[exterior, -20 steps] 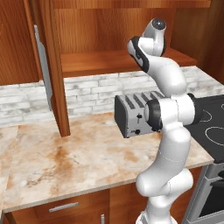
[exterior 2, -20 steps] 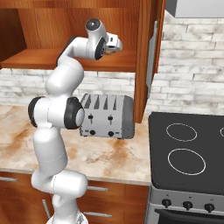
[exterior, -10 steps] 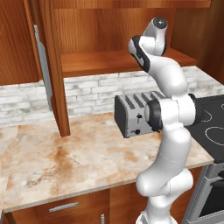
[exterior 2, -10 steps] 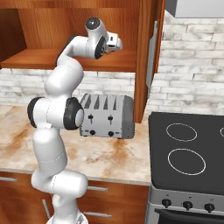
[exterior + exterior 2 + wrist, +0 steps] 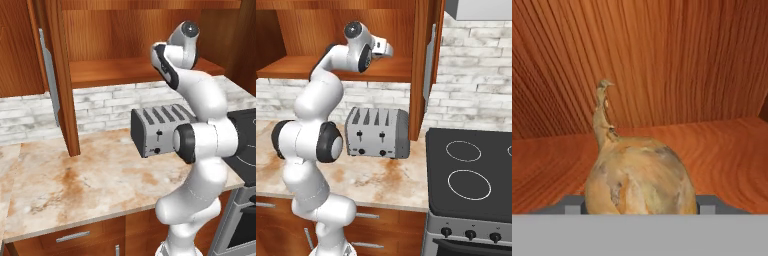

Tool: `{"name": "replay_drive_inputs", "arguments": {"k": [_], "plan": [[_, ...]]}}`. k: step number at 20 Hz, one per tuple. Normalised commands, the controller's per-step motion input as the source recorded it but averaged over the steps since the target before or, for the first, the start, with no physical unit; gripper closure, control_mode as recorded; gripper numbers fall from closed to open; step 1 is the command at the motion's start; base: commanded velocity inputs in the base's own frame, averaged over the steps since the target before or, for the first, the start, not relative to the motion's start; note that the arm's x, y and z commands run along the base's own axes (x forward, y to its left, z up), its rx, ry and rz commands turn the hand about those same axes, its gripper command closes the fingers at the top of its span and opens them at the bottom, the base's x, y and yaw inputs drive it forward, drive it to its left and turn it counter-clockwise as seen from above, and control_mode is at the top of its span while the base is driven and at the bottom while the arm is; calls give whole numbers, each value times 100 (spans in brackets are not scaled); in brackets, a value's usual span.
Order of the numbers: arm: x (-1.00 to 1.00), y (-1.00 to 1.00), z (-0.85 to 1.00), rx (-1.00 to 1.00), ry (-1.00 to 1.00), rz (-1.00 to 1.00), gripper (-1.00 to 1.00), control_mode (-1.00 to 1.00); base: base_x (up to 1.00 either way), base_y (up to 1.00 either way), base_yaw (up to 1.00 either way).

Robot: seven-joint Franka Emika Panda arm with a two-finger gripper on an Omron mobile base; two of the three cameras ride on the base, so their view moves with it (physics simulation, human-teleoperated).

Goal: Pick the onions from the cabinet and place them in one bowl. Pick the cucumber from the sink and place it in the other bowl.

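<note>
The yellow onion (image 5: 639, 175) sits right at the hand, on the shelf of the cabinet (image 5: 135, 67), its brown skin and thin stem tip close up between the jaws. The gripper (image 5: 387, 50) reaches into the cabinet from the near side, above the toaster (image 5: 377, 133). Dark finger tips (image 5: 707, 202) show at either side of the bulb, snug against it, so the jaws look clenched on the onion, though whether it is off the plank yet I cannot tell.

As for progress, I judge the job to be in its early part. This looks like the pick of one onion, just taken or about to be lifted. Nothing has been carried to a bowl as far as I can see, and from where I stand neither bowl is anywhere on the counter (image 5: 75, 185) near the arm. The purple onion is not to be seen on the open part of the shelf, so I cannot say whether it is done or waiting. The cucumber and the sink lie somewhere off to a side, outside what I can see.

Still ahead, by my reckoning: draw the onion out past the door (image 5: 428, 55), take it to the cream bowl, then deal with whichever items remain.
</note>
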Motion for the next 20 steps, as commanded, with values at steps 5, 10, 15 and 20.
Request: {"name": "replay_drive_inputs", "arguments": {"k": [5, 10, 15, 20], "plan": [[-100, 16, 7, 5, -4, -2, 100, -100, 0, 0, 0], [-100, 16, 1, 5, -1, 0, 100, -100, 0, 0, 0], [-100, 3, -6, 2, 0, 1, 100, -100, 0, 0, 0], [-100, 2, -10, 0, -1, 0, 100, -100, 0, 0, 0]]}}
